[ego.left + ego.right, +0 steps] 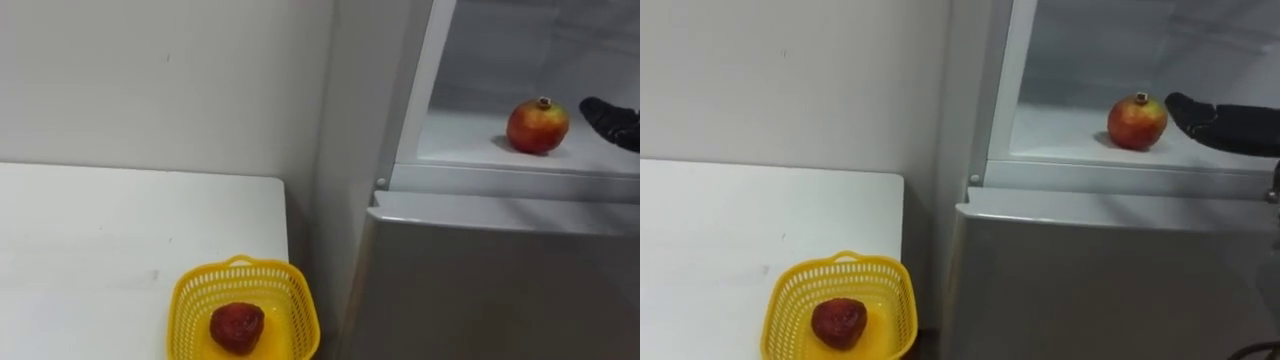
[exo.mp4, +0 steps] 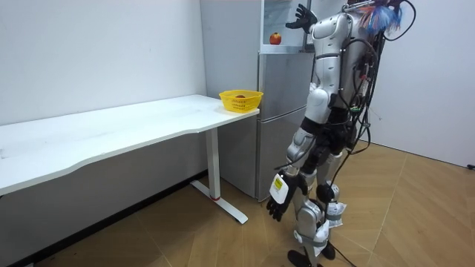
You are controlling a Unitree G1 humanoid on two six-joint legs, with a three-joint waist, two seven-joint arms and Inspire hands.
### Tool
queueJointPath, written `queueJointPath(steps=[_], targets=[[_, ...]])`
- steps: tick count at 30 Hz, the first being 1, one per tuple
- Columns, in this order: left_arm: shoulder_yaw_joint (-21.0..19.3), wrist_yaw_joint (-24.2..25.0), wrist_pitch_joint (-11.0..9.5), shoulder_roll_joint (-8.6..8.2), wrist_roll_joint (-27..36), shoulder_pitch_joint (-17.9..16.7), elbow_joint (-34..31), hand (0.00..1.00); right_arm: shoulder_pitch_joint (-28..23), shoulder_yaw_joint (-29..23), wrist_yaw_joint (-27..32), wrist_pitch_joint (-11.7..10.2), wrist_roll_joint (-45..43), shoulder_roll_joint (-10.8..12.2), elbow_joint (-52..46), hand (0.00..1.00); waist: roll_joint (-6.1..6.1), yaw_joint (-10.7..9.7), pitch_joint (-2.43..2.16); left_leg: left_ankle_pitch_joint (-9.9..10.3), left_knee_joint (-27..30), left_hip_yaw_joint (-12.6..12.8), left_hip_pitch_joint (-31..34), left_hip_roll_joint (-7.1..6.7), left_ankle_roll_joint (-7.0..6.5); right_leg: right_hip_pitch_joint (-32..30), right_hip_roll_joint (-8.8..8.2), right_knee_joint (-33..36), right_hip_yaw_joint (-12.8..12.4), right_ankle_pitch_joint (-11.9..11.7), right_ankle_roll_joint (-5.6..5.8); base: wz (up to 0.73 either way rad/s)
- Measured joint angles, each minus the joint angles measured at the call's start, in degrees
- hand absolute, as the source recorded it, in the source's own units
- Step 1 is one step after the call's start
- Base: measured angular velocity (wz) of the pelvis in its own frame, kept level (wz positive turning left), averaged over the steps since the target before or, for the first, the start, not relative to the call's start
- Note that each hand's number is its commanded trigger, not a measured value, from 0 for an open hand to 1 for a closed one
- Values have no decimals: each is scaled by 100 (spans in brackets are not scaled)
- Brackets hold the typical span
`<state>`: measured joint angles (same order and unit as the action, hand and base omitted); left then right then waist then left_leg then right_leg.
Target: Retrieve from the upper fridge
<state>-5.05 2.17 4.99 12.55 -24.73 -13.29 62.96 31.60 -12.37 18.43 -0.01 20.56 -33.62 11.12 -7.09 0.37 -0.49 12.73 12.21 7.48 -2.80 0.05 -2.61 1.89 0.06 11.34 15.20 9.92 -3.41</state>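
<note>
White-walled room, wood floor, robot standing at the front of a grey fridge (image 1: 1090, 290) with its upper compartment open. Right hand (image 1: 1220, 125) is raised and reaches into that compartment from the fridge's right side, fingers (image 1: 1185, 108) straight and spread, holding nothing, tips just beside the pomegranate (image 1: 1138, 121) but apart from it. Pomegranate sits upright on the white fridge shelf (image 1: 1060, 135), near the shelf's front edge, with bare shelf to its left and behind it. Below the shelf lip the fridge's lower door is closed, and its flat top edge juts out in front of the compartment. Left hand (image 2: 278, 196) hangs low by the thigh, well below the fridge's upper compartment, fingers relaxed, holding nothing. Left of the fridge, touching or nearly touching its side, is a white table (image 1: 720, 230), with the corner nearest the fridge taken by a yellow basket (image 1: 785, 300) holding one dark red fruit (image 1: 838, 322). Most of the tabletop away from the fridge is bare.
</note>
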Motion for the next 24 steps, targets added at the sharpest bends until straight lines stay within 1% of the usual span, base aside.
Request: queueJointPath(steps=[4, 6, 9, 11, 13, 15, 16, 17, 19, 23, 24], targets=[[-50, 85, 10, 5, 5, -33, -1, 0, 170, 20, -114, 8, 17, -1, 287, 0, -3, 4, -1, -2, 14, -62, -19, -1, 4, 36, -2, -52, 72, -5, -7, 9], [-50, 90, 10, 9, 15, -78, -5, 0, 270, 119, -160, 9, 59, -7, 425, 0, -7, -12, -1, -6, 13, -78, -24, 0, 11, 55, 0, -44, 84, -7, -11, 5], [-60, 99, 10, 17, 27, -92, -6, 0, 402, 214, -304, 25, 168, -33, 714, 0, -63, -18, 16, -11, 8, -162, -8, -13, 18, 97, -11, -56, 162, 6, -16, 13], [-130, 114, 14, 21, 30, -93, -4, 0, 561, 217, -374, 55, 460, -98, 1066, 0, -127, -22, 10, -12, 9, -205, 6, -17, 20, 94, -16, -62, 202, 16, -18, 13], [-213, 147, 62, 26, 27, -103, -3, 0, 765, 224, -476, 174, 608, -272, 1417, 0, -188, 2, -4, -13, 6, -246, 18, -23, 21, 79, -16, -65, 229, 18, -18, 10], [-266, 211, 120, 26, 21, -135, -3, 0, 910, 232, -493, 211, 611, -353, 1553, 0, -200, 6, -12, -13, 0, -262, 21, -26, 21, 81, -17, -67, 241, 18, -18, 5], [-285, 231, 172, 41, 7, -138, -8, 0, 916, 267, -500, 212, 610, -441, 1577, 0, -212, 3, -16, -13, -2, -288, 22, -29, 21, 89, -19, -68, 265, 19, -15, 7], [-286, 238, 201, 51, 5, -137, -10, 0, 920, 297, -526, 211, 610, -479, 1606, 0, -217, 6, -20, -13, -2, -289, 20, -29, 22, 90, -19, -68, 267, 19, -15, 6], [-304, 253, 254, 77, -1, -137, -22, 0, 988, 432, -639, 241, 612, -512, 1758, 0, -234, 12, -32, -13, -1, -289, 15, -24, 22, 93, -17, -64, 271, 19, -15, 0], [-323, 248, 275, 88, -11, -122, -108, 0, 998, 679, -904, 268, 614, -512, 1942, 0, -233, 31, -32, -13, -1, -292, 11, -23, 22, 95, -17, -52, 266, 19, -16, 0], [-324, 241, 271, 96, -10, -117, -114, 0, 998, 688, -996, 321, 621, -513, 1990, 0, -229, 53, -32, -13, 2, -292, 12, -23, 22, 93, -17, -43, 262, 19, -16, 0]])
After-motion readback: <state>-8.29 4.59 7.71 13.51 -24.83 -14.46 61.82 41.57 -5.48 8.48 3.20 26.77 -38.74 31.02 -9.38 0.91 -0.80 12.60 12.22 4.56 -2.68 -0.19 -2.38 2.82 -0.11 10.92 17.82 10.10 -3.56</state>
